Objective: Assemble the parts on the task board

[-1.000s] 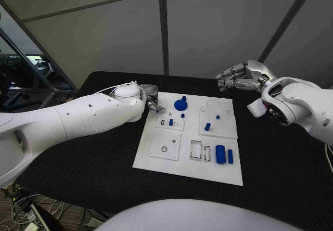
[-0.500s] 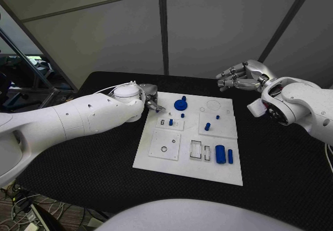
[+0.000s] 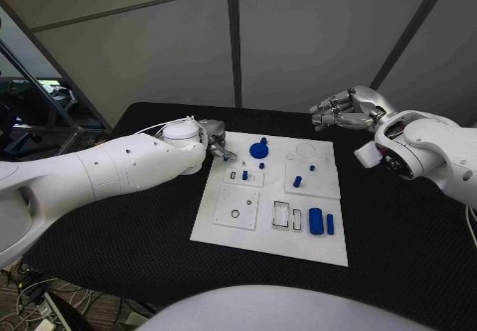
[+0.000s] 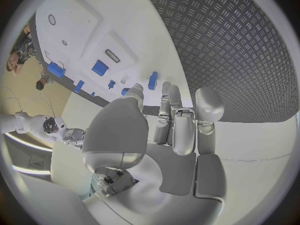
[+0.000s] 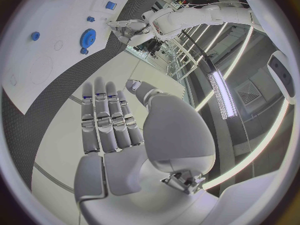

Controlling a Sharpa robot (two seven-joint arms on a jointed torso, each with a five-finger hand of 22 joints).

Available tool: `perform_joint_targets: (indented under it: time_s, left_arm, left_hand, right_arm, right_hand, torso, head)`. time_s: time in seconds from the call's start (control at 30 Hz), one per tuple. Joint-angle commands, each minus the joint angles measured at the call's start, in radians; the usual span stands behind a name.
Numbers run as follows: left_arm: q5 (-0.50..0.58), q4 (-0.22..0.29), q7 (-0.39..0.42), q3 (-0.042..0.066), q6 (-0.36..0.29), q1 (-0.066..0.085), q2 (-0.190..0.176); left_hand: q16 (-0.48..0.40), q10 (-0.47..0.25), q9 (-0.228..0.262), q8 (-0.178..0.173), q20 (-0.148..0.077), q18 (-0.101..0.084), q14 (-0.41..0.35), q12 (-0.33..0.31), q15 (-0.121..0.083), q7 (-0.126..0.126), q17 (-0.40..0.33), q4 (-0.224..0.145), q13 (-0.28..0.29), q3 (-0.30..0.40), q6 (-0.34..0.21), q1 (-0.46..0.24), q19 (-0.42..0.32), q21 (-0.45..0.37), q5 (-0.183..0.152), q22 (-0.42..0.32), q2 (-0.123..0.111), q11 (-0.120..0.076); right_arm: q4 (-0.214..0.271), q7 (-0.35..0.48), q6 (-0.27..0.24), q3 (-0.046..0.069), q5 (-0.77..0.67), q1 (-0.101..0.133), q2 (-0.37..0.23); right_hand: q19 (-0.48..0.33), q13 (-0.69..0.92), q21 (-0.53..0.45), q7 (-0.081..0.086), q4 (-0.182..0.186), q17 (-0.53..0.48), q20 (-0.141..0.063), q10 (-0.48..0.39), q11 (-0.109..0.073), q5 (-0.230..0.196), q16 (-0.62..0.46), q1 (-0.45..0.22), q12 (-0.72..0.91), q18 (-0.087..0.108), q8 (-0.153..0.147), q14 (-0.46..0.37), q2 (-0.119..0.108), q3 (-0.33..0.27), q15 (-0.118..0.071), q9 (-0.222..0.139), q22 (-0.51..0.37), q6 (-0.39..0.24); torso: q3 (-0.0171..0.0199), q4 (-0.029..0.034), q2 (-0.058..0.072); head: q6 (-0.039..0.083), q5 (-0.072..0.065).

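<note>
The white task board (image 3: 224, 231) lies in the middle of the black table. A blue gear (image 3: 258, 148) stands near its far edge, and small blue pegs (image 3: 297, 181) stand further in. Two blue cylinders (image 3: 316, 221) lie by the near right corner. My left hand (image 3: 217, 145) hovers at the board's far left corner, its fingers bent over the edge, holding nothing. In the left wrist view that hand (image 4: 172, 130) points at the board (image 4: 112, 35). My right hand (image 3: 343, 110) hangs raised past the far right corner, its fingers loosely spread and empty. The right wrist view shows the gear (image 5: 88, 36).
Rectangular slots (image 3: 281, 215) and a raised plate with a round hole (image 3: 236, 207) mark the board's near half. Grey wall panels stand behind the table. Black table surface runs along both sides of the board.
</note>
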Motion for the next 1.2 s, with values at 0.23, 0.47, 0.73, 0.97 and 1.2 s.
perform_joint_targets:
  time_s: [0.23,0.47,0.73,0.97,1.2]
  left_arm:
    - [-0.009,0.011,0.006,0.010,-0.040,0.002,-0.008]
    - [0.031,0.021,0.011,0.051,-0.048,0.024,-0.026]
    - [0.139,0.002,0.071,0.064,0.157,0.102,-0.034]
    - [0.166,-0.037,0.068,0.061,0.435,0.166,-0.014]
    - [0.172,-0.118,0.016,0.010,0.661,0.242,0.047]
  left_hand:
    - [-0.007,-0.046,-0.010,-0.043,0.015,-0.088,0.018,0.007,0.022,0.029,0.103,0.001,-0.004,-0.072,-0.099,-0.024,-0.007,-0.025,0.006,0.107,0.015,0.024]
    - [-0.026,-0.066,-0.015,-0.047,0.035,-0.083,0.001,0.008,0.048,0.060,0.074,0.002,-0.012,-0.098,-0.174,-0.039,-0.020,-0.069,0.007,0.101,0.020,0.057]
    - [-0.111,-0.067,0.003,0.018,0.047,-0.055,-0.064,0.013,0.055,0.065,-0.043,0.000,-0.022,-0.117,-0.210,-0.032,-0.075,-0.244,-0.001,0.053,0.102,0.062]
    - [-0.024,0.041,0.104,0.194,0.026,-0.083,0.015,0.162,0.028,0.031,0.078,-0.006,0.117,-0.133,-0.180,0.000,0.003,-0.070,0.002,0.097,0.158,0.031]
    - [-0.002,0.051,0.212,0.312,0.014,-0.091,0.029,0.210,0.017,0.013,0.110,-0.006,0.196,-0.156,-0.252,0.028,0.021,-0.028,0.003,0.119,0.167,0.016]
  right_arm:
    - [-0.004,0.010,0.007,0.001,0.000,0.002,0.001]
    - [-0.012,0.011,0.008,0.001,0.000,0.002,0.002]
    - [-0.024,0.011,0.008,0.001,0.000,0.002,0.005]
    - [-0.032,0.011,0.008,0.000,0.000,0.002,0.010]
    - [-0.036,0.010,0.006,0.000,0.000,0.002,0.017]
  right_hand:
    - [0.008,-0.001,-0.003,-0.001,0.001,-0.001,0.002,-0.003,-0.002,0.004,-0.001,0.001,0.005,0.002,0.005,0.000,0.004,0.007,-0.005,0.000,-0.001,0.000]
    - [0.008,-0.001,-0.003,-0.001,0.000,-0.001,0.002,-0.003,-0.002,0.005,-0.001,0.001,0.005,0.002,0.005,0.000,0.004,0.007,-0.005,0.000,-0.001,0.000]
    - [0.008,-0.002,-0.004,-0.001,0.000,-0.001,0.002,-0.003,-0.002,0.005,-0.001,0.000,0.006,0.002,0.005,0.000,0.003,0.007,-0.005,0.000,-0.001,0.000]
    - [0.009,-0.002,-0.005,-0.001,-0.001,-0.002,0.002,-0.003,-0.002,0.006,-0.001,0.002,0.007,0.002,0.006,0.001,0.003,0.008,-0.006,0.000,-0.002,0.000]
    - [0.009,-0.003,-0.005,-0.002,-0.004,-0.002,0.002,-0.002,-0.003,0.006,-0.001,0.005,0.008,0.003,0.006,0.001,0.003,0.009,-0.006,0.000,-0.002,0.000]
  torso:
    - [-0.0006,0.0006,0.000]
    - [0.0001,0.0004,0.000]
    - [0.0009,-0.0005,-0.001]
    - [-0.0001,-0.0026,-0.001]
    - [0.0013,-0.0026,-0.001]
  head:
    - [0.001,-0.002]
    - [0.001,-0.002]
    - [0.012,0.000]
    - [0.019,-0.003]
    - [0.021,0.000]
